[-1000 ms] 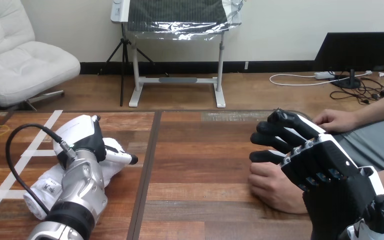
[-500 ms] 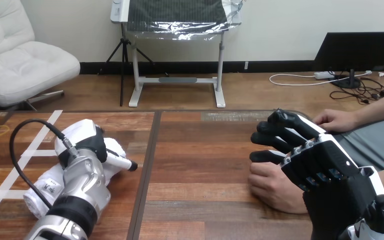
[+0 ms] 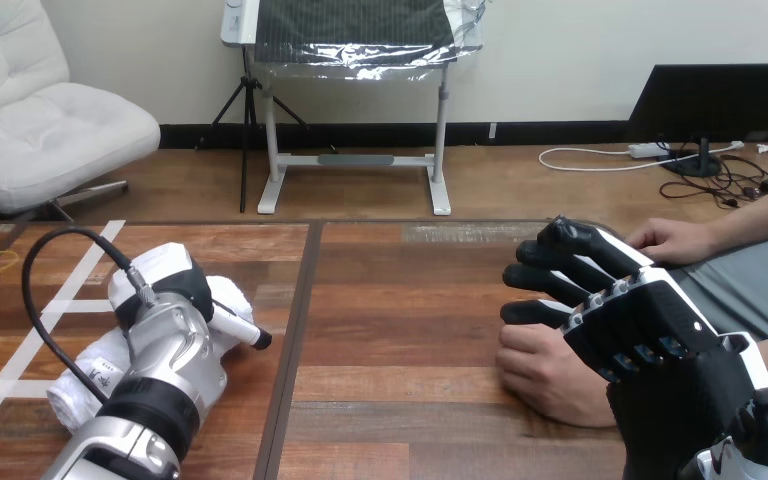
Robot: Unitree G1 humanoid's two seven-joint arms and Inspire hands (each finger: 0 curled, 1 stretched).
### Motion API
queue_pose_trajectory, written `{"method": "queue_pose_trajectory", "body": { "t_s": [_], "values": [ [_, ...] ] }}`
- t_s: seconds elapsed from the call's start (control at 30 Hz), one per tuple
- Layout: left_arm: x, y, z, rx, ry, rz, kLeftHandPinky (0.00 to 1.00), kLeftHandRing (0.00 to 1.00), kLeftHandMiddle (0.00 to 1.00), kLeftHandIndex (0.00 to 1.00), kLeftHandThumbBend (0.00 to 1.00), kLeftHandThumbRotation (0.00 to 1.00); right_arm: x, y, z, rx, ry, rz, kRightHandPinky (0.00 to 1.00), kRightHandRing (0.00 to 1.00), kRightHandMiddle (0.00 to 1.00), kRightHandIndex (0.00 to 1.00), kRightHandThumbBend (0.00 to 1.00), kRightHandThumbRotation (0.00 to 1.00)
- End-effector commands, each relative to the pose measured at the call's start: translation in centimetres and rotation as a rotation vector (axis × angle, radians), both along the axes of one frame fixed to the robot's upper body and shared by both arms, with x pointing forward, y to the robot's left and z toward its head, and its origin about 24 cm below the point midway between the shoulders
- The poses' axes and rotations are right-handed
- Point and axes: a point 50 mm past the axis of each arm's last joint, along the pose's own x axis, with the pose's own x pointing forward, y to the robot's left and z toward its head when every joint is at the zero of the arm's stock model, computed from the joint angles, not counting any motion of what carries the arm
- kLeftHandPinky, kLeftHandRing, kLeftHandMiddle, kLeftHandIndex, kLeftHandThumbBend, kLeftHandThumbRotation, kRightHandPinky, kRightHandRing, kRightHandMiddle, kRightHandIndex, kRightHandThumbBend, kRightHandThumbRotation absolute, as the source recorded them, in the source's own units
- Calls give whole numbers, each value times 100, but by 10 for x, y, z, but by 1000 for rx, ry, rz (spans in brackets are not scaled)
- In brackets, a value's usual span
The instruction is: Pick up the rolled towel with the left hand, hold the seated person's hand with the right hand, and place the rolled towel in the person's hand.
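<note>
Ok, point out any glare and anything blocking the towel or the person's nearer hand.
Head view: bright highlights on the silver left forearm, which hides the middle of the rolled towel; head view: the right hand covers part of the person's nearer hand.

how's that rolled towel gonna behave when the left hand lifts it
The towel looks like soft cloth, so it will probably squash under a grip and feel light. It is a roll lying on its side on the table, so a push may roll it, and an end may sag when lifted.

Rolled towel (image 3: 82, 378): soft cloth (table (image 3: 400, 300) glossy wood).
</note>
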Motion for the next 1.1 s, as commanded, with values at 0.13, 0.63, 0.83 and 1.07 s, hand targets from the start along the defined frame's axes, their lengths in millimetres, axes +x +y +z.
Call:
{"method": "queue_pose_trajectory", "body": {
  "t_s": [0.13, 0.63, 0.83, 1.07],
  "values": [
    [18, -9, 29, 38, -74, -30, 63, 76, 79, 77, 91, 32, 3, -2, 13, -5, -75, -4, 68, 77, 79, 80, 88, 100],
    [18, -10, 29, 96, -59, -43, 65, 77, 79, 76, 90, 33, 3, -2, 13, -7, -77, -4, 67, 77, 79, 80, 88, 100],
    [17, -10, 27, 122, -55, -41, 66, 79, 81, 77, 90, 33, 3, -3, 14, -7, -75, -6, 67, 77, 79, 80, 88, 100],
    [17, -10, 25, 137, -61, -33, 60, 75, 78, 73, 89, 29, 3, -3, 14, -10, -83, -13, 67, 77, 79, 79, 88, 100]
  ]
}}
